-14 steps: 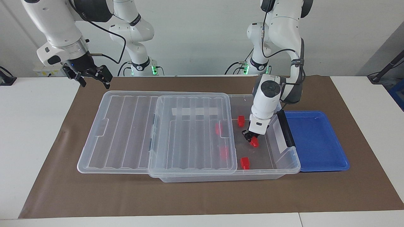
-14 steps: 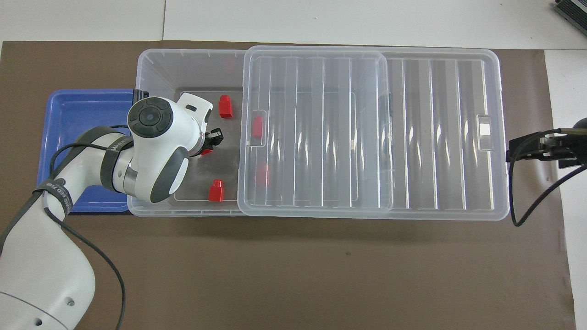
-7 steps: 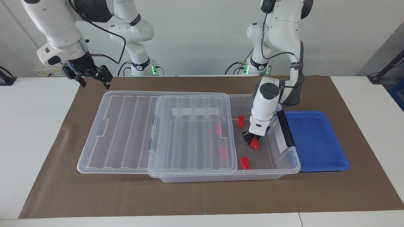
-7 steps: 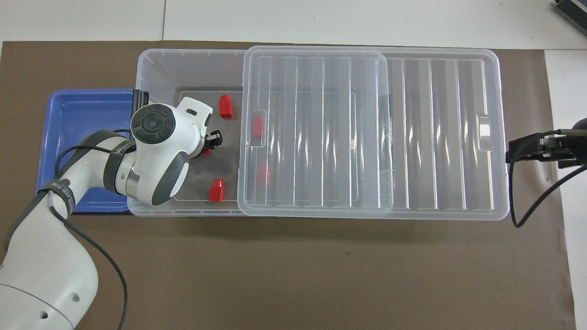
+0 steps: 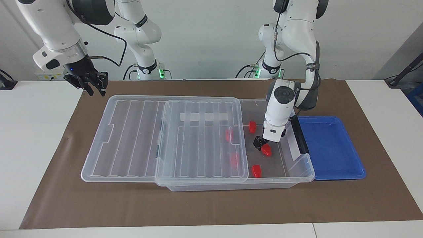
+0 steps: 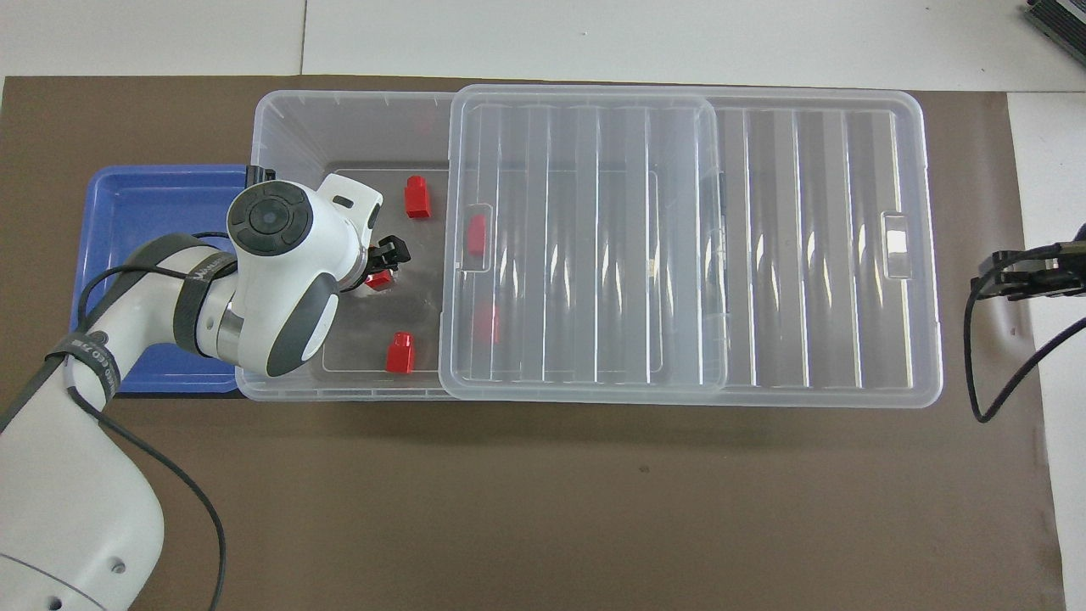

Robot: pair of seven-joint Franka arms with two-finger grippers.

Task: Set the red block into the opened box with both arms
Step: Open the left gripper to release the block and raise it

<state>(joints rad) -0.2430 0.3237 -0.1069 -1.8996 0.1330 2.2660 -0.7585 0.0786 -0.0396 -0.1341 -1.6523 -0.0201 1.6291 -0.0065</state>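
The clear box [image 5: 299, 173] [image 6: 339, 110] stands on the brown mat. Its ribbed lid [image 5: 132, 132] [image 6: 806, 255] is slid halfway off toward the right arm's end. A red block [image 5: 266, 151] [image 6: 379, 281] lies on the floor of the box's uncovered part. My left gripper [image 5: 259, 142] [image 6: 387, 257] hangs open just above and beside it, with nothing in it. Several more red blocks lie in the box, two of them under the lid. My right gripper [image 5: 96, 90] [image 6: 999, 278] waits in the air over the mat's edge, past the lid's end.
A shallow blue tray [image 5: 330, 145] [image 6: 144, 212] lies against the box's black-handled end, toward the left arm's end of the table. The left arm's forearm reaches over this tray and the box rim. A black cable trails from the right gripper.
The left gripper has let go of the red block, which now rests on the box floor, and has lifted slightly. The right gripper has closed partway.
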